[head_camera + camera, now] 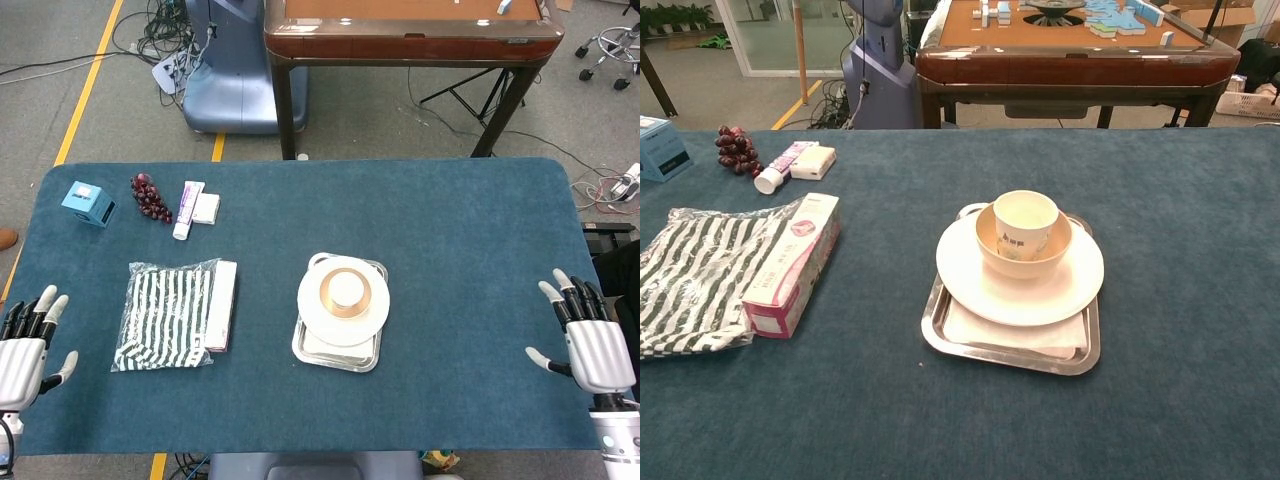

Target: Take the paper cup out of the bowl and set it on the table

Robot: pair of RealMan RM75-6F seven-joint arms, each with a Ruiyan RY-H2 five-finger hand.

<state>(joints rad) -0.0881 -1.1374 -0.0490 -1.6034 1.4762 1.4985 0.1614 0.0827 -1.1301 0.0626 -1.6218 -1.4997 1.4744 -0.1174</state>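
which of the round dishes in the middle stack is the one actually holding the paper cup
The tan bowl: the paper cup stands upright inside it. The wider white plate only carries the bowl, and the steel tray lies underneath.

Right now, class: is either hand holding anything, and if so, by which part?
Nothing is held. The left hand and right hand are open at the table's edges, far from the paper cup in the bowl.

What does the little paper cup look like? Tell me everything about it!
The paper cup is small, pale cream paper with dark printing on its side, too small to read. It stands upright, open at the top and looks empty. It sits inside a tan bowl, which rests on a white plate on a metal tray. Nothing else touches it; neither hand is near.
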